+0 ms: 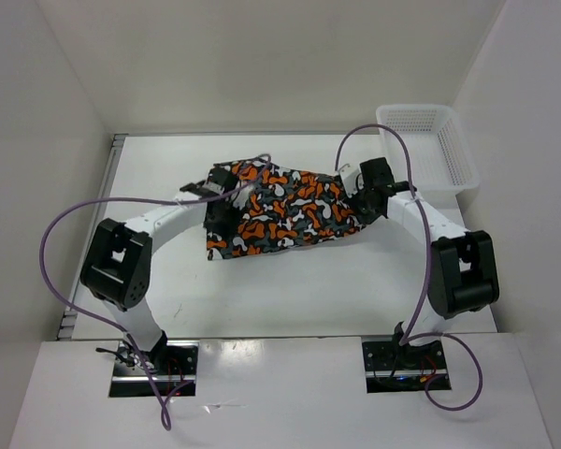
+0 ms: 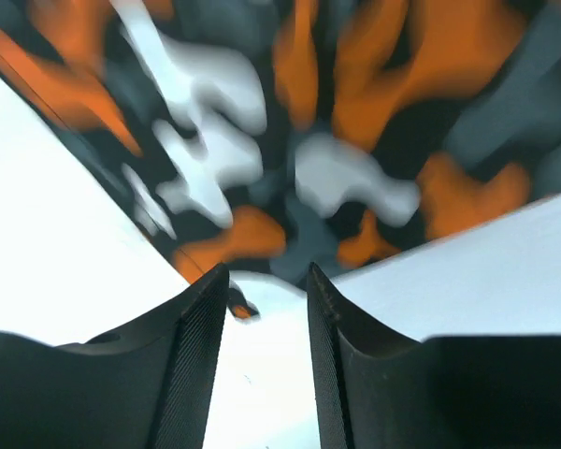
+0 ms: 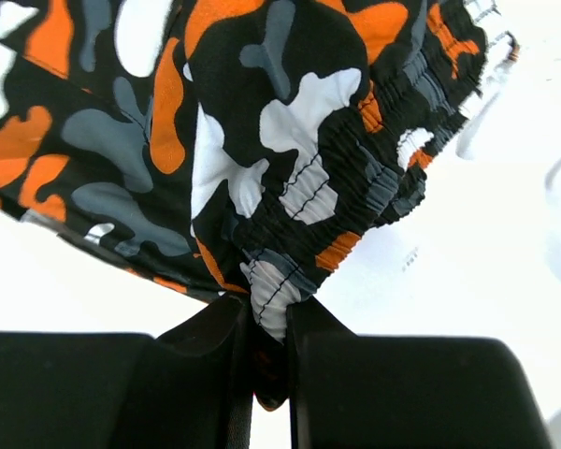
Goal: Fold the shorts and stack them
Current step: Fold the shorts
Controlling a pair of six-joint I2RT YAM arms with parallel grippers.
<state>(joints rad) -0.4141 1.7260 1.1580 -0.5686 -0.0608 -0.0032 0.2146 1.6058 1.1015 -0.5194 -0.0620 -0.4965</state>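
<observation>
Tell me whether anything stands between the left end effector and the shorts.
Nothing visible does. The left end effector hangs open at the edge of the shorts, the cloth just in front of it.

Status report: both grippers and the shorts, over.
Right gripper shut on the shorts at the waistband. Left gripper open at the opposite edge, nothing gripped. Shorts spread between the arms. White basket far right, apart from them.

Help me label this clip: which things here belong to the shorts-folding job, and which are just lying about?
Job: shorts; right gripper, clamped on their waistband; left gripper, open at their edge.
Lying about: white mesh basket, on the table.
</observation>
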